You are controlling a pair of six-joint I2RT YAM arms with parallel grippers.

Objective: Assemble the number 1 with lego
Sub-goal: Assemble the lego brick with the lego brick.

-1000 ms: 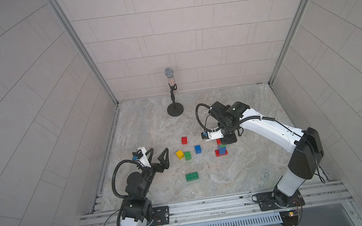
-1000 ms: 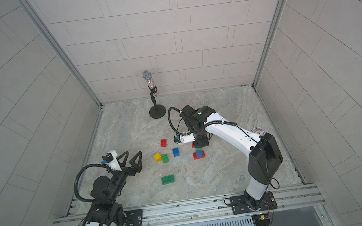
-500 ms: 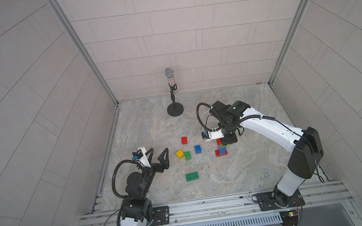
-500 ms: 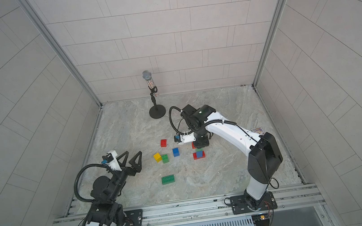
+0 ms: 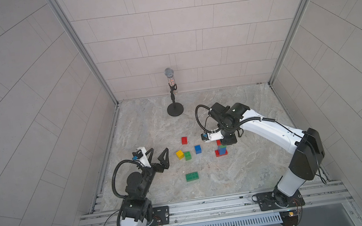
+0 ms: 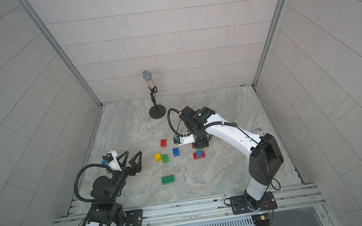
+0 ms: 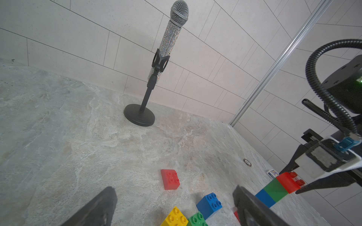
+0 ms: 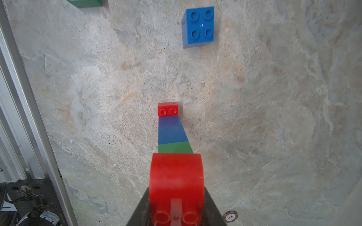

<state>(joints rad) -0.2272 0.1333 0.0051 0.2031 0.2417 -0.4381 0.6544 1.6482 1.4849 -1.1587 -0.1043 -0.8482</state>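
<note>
Your right claw (image 5: pixel 224 141) is clamped on the red brick (image 7: pixel 288 182), which sits atop the green-and-blue stack (image 8: pixel 172 137) directly beneath it; whether it's fully seated, I can't tell. Your left claw (image 5: pixel 158 151) has its jaws apart, empty. The loose blue brick (image 5: pixel 198 149) and yellow brick (image 5: pixel 180 154) lie between both claws.

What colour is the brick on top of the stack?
Red. The top brick shows best in the right wrist view.
</note>
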